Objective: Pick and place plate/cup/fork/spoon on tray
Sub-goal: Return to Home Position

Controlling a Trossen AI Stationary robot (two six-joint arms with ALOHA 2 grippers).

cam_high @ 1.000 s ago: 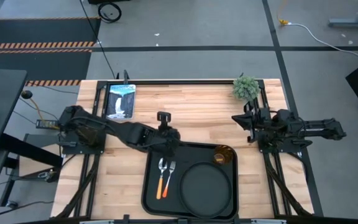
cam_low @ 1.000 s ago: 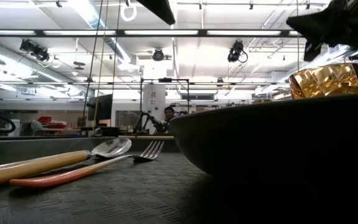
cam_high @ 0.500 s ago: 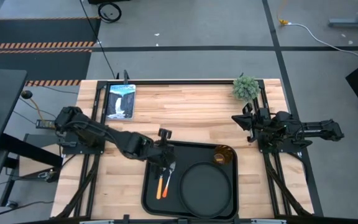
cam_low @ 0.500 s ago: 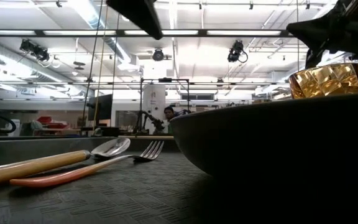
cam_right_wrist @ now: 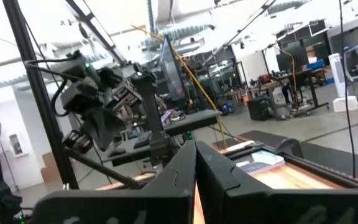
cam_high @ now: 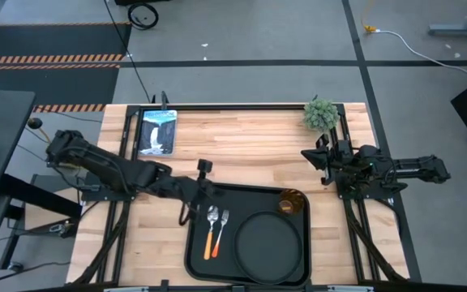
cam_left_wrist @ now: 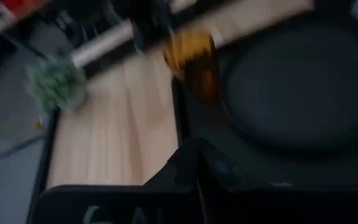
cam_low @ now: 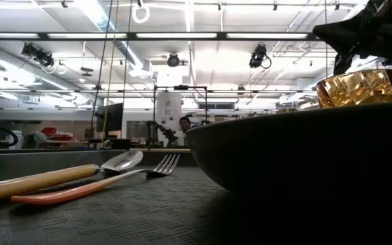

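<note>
The black tray (cam_high: 197,259) lies at the table's near middle. On it rest the round black plate (cam_high: 270,243), the amber cup (cam_high: 290,203) at its far right corner, and side by side the spoon (cam_high: 211,229) and the fork (cam_high: 220,229), heads toward the far edge. The low view shows the spoon (cam_low: 60,175), fork (cam_low: 94,185), plate (cam_low: 305,150) and cup (cam_low: 359,88). My left gripper (cam_high: 191,203) is shut and empty over the tray's far left corner; the left wrist view (cam_left_wrist: 196,149) shows it too. My right gripper (cam_high: 308,154) waits shut at the table's right.
A small green plant (cam_high: 320,113) stands at the far right corner. A flat picture panel (cam_high: 157,131) lies at the far left. Bare wood (cam_high: 242,146) stretches between them and the tray.
My left gripper has moved a little toward the table's near side, and has left the low view. The spoon, fork, plate and cup have stayed in place.
</note>
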